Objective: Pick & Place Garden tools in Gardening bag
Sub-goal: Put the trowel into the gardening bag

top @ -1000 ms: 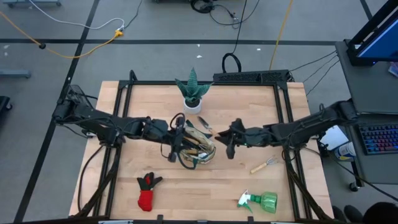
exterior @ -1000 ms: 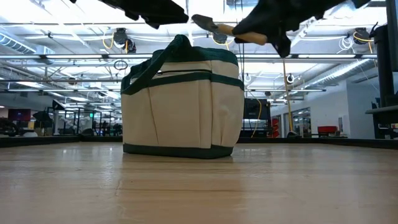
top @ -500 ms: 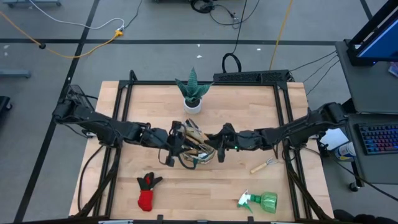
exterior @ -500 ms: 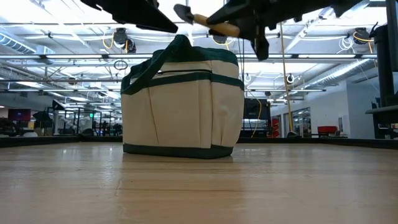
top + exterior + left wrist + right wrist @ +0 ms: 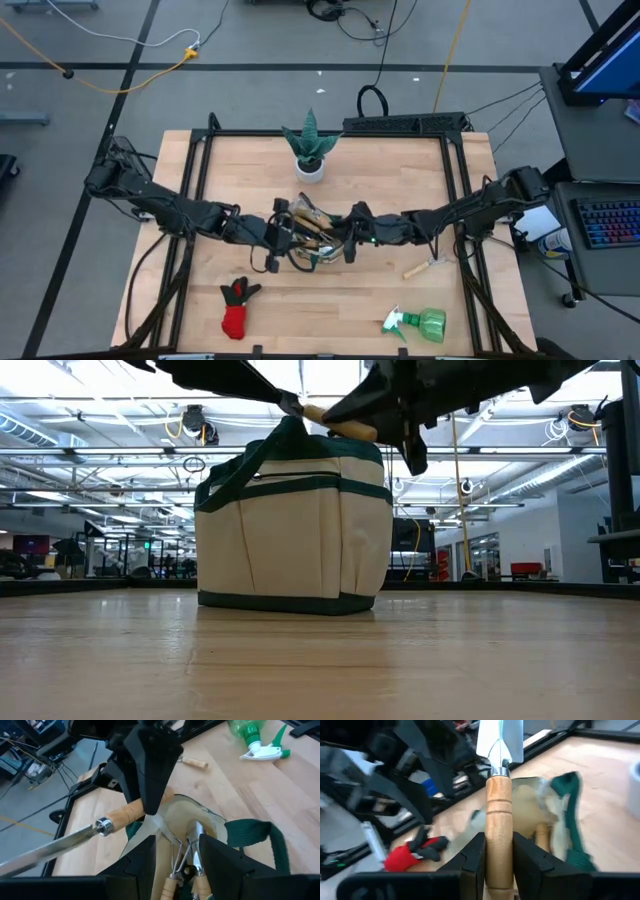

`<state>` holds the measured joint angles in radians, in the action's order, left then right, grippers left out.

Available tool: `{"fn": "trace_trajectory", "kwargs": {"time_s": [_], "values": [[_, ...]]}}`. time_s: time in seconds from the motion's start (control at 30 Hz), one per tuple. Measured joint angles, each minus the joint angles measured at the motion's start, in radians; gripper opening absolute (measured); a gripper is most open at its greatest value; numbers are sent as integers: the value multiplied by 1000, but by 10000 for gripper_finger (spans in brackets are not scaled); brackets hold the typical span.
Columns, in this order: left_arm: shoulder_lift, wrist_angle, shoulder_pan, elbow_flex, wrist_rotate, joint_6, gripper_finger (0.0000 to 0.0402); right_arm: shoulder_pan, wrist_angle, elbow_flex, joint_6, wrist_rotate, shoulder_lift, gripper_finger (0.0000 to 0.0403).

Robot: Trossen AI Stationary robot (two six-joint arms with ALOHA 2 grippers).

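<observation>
Right claw (image 5: 494, 865) is clamped on a wooden-handled trowel (image 5: 498, 815) mid-frame, right over the gardening bag (image 5: 293, 525); left claw (image 5: 176, 862) sits apart beside it.

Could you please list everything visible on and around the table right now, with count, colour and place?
Gardening bag: one, beige with dark green trim, middle of the table, wooden-handled tools already inside.
Trowel: one, wooden handle with metal blade, held above the bag's opening.
Hand rake: one, wooden handle, on the table right of the bag.
Glove: one, red and black, front left of the table.
Spray bottle: one, green with white nozzle, front right.
Plant: one, spiky green in a white pot, back of the table.
Right gripper: dark, shut on the trowel's handle over the bag.
Left gripper: dark, open, at the bag's left rim.
</observation>
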<state>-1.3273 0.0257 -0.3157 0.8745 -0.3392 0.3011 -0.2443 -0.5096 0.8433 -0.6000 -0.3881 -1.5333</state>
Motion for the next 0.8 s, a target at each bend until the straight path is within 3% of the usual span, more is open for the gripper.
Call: {"fn": "trace_trajectory", "kwargs": {"time_s": [0.8], "values": [[0,1,1,0,-2,-11,157,0,66,-1,-1,-30,-1,65]]}}
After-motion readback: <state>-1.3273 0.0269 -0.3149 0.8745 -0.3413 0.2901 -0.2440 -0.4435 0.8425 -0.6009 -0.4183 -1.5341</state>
